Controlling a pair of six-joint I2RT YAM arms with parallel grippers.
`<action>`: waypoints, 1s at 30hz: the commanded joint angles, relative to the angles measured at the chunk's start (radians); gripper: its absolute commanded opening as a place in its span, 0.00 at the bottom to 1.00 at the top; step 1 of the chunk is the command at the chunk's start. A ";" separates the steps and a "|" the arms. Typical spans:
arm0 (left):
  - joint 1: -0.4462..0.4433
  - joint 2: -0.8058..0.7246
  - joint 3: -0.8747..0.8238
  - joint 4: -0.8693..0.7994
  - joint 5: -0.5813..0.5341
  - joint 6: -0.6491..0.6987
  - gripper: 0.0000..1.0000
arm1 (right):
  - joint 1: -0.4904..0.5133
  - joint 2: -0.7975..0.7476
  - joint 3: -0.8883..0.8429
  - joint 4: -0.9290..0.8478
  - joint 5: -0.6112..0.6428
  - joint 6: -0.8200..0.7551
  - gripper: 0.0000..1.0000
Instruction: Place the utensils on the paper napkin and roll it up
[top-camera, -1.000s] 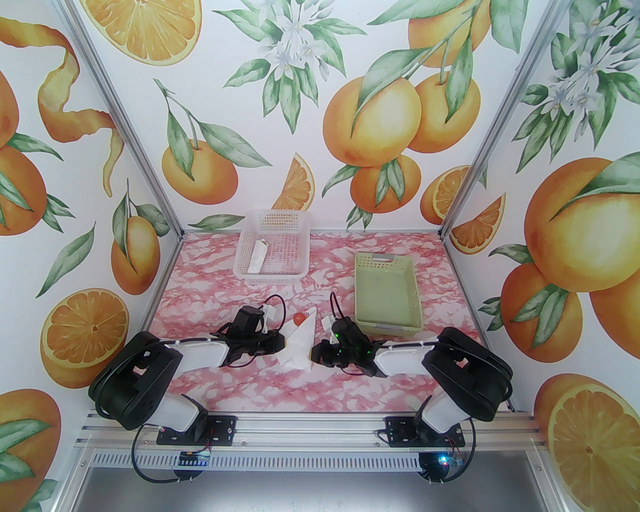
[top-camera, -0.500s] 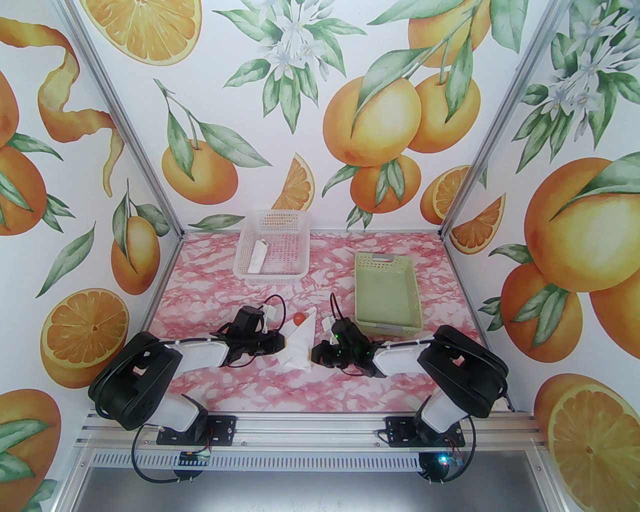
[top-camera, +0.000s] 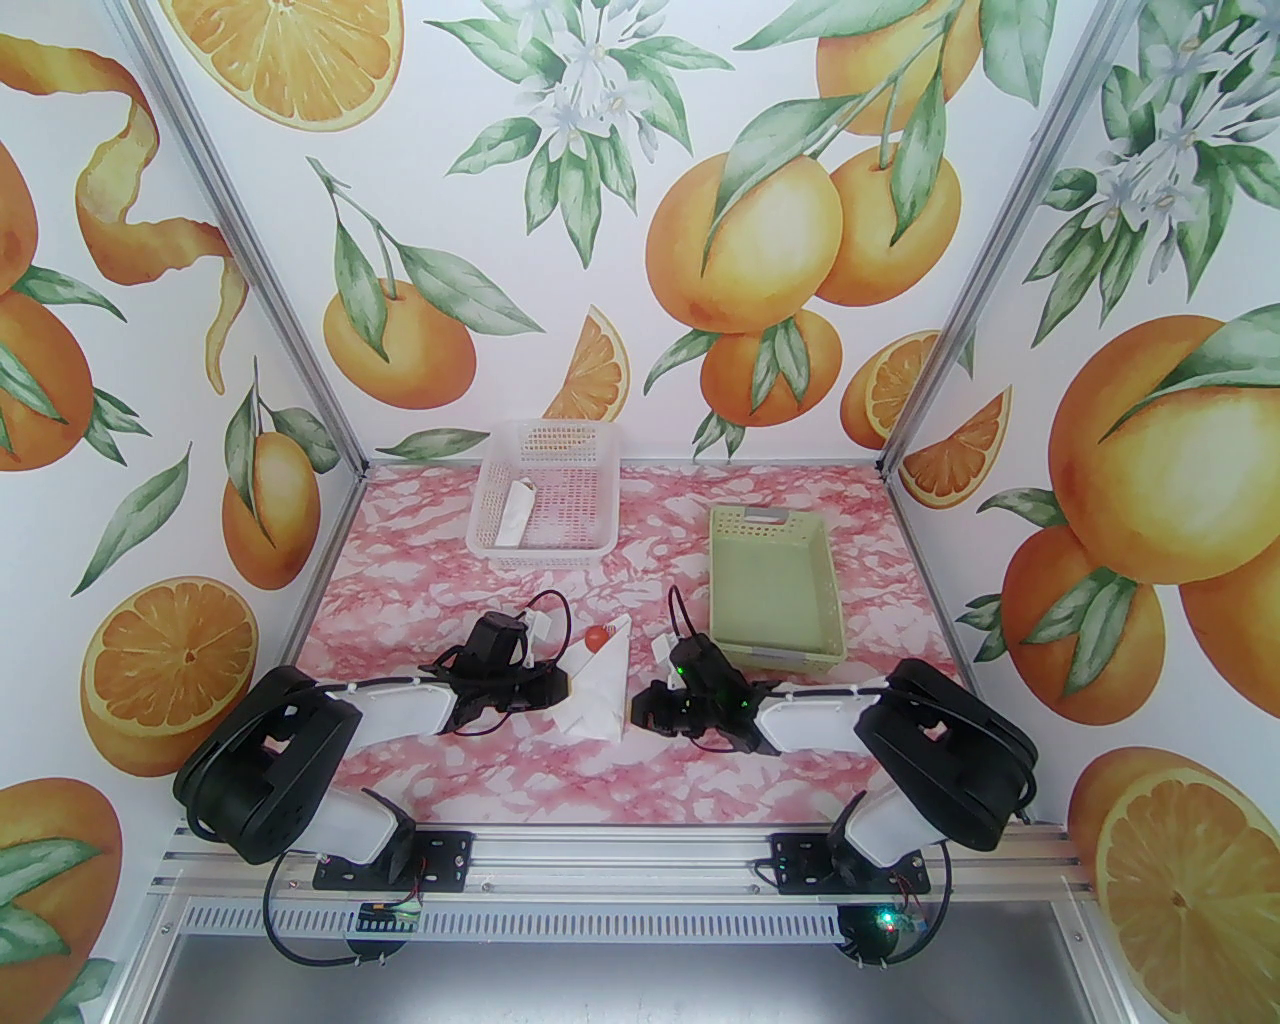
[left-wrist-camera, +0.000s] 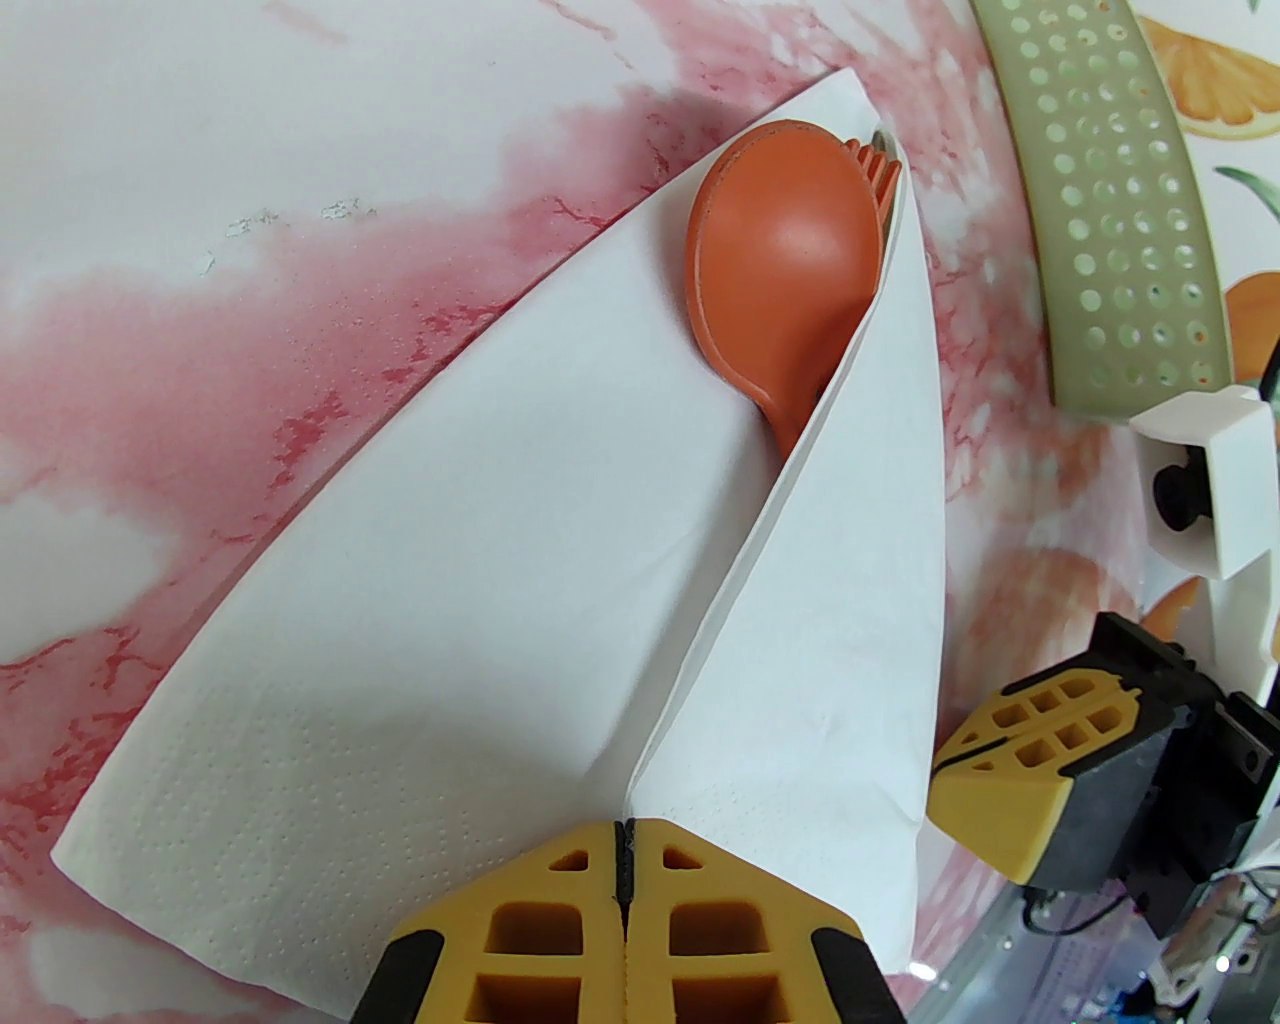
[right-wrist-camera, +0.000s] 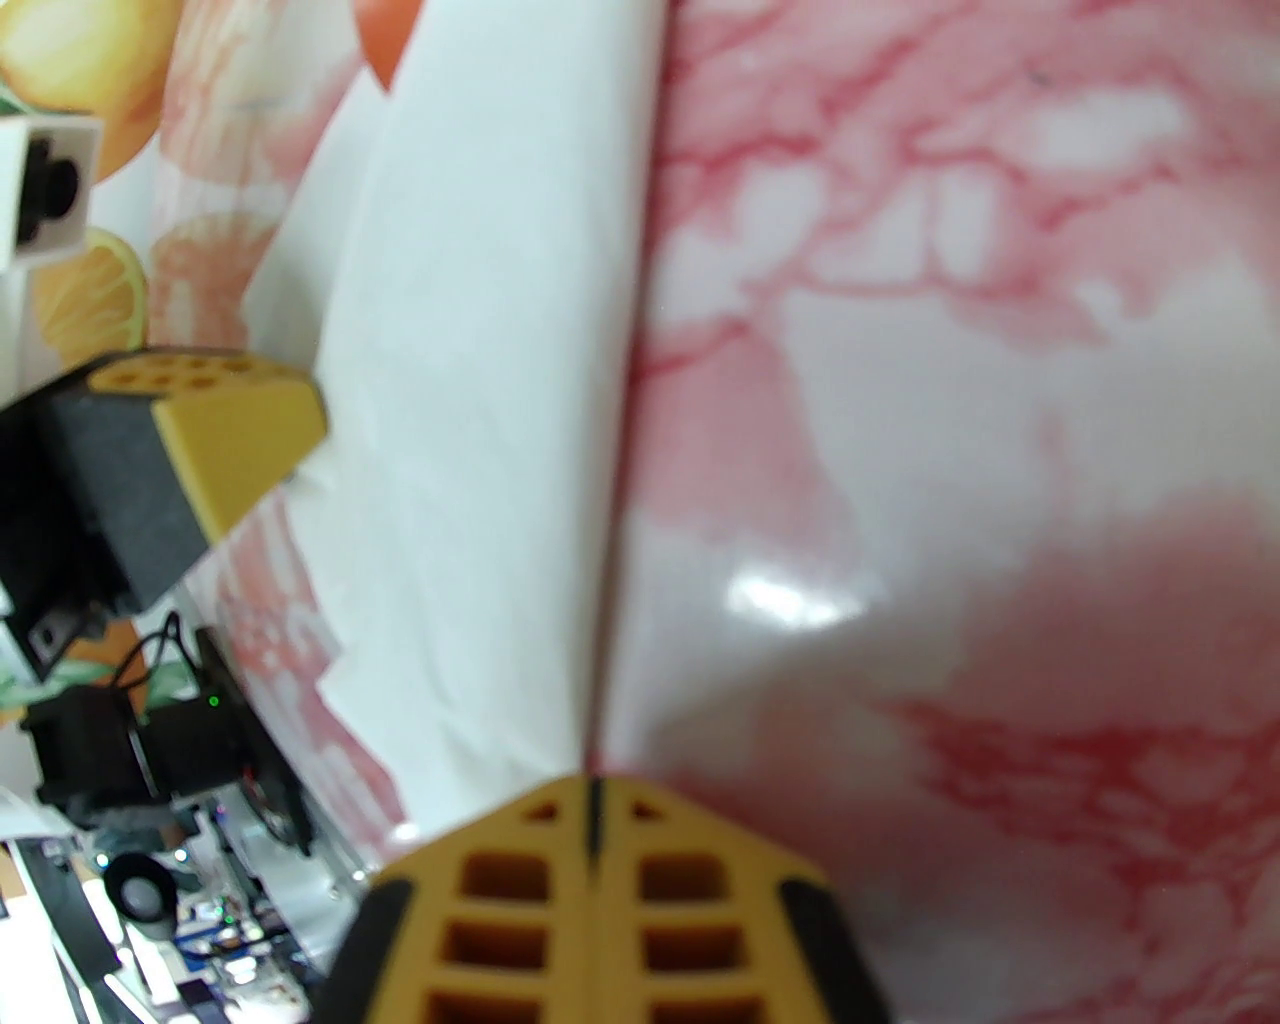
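Observation:
The paper napkin (top-camera: 600, 690) lies folded into a white cone between the two arms, and its folds (left-wrist-camera: 480, 600) fill the left wrist view. The red-orange spoon (left-wrist-camera: 785, 270) pokes its bowl out of the cone's far end, with orange fork tines (left-wrist-camera: 880, 168) just behind it. The knife is hidden in the fold. My left gripper (left-wrist-camera: 622, 850) is shut on the napkin's overlapping flap at the near end. My right gripper (right-wrist-camera: 592, 800) is shut at the cone's right edge (right-wrist-camera: 620, 450), which runs into the seam between its fingers.
A white mesh basket (top-camera: 590, 470) at the back holds a slim white paper roll (top-camera: 515, 515). A pale green basket (top-camera: 830, 610) stands right of centre, close behind the right wrist, and its perforated rim (left-wrist-camera: 1110, 200) shows in the left wrist view.
The right arm has shifted slightly to the right and its elbow has swung outward. The left arm and the napkin cone look unchanged.

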 joint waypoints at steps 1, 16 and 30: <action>-0.003 0.000 0.006 -0.070 -0.036 0.017 0.02 | -0.009 -0.027 0.043 -0.038 0.014 -0.025 0.00; -0.005 0.006 0.009 -0.070 -0.031 0.018 0.02 | -0.024 0.107 0.098 0.066 -0.004 -0.013 0.00; -0.006 -0.002 0.009 -0.078 -0.036 0.021 0.02 | -0.044 0.087 0.072 -0.020 0.018 -0.050 0.00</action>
